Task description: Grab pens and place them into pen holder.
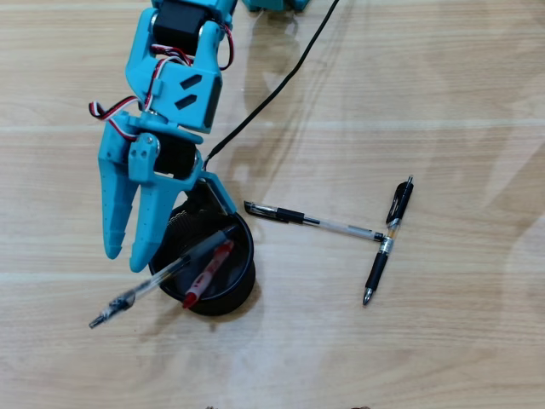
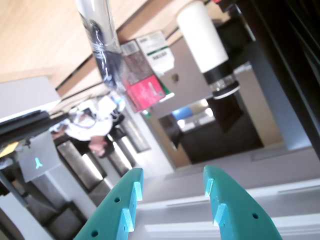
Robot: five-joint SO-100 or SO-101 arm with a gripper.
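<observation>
Pale wood-grain table [image 1: 409,77] fills the overhead view. On it stands the black mesh pen holder [image 1: 234,294], with the red pen [image 1: 209,273] and the clear pen with a grey sleeve [image 1: 149,288] leaning out of it to the lower left. To its right, close by, the clear pen with a black cap [image 1: 313,221] touches the black pen [image 1: 387,241], forming a T. The blue gripper [image 1: 124,253] hovers just left of the holder, fingers parted and empty. The blurred wrist view apparently shows the clear pen's tip against a room.
</observation>
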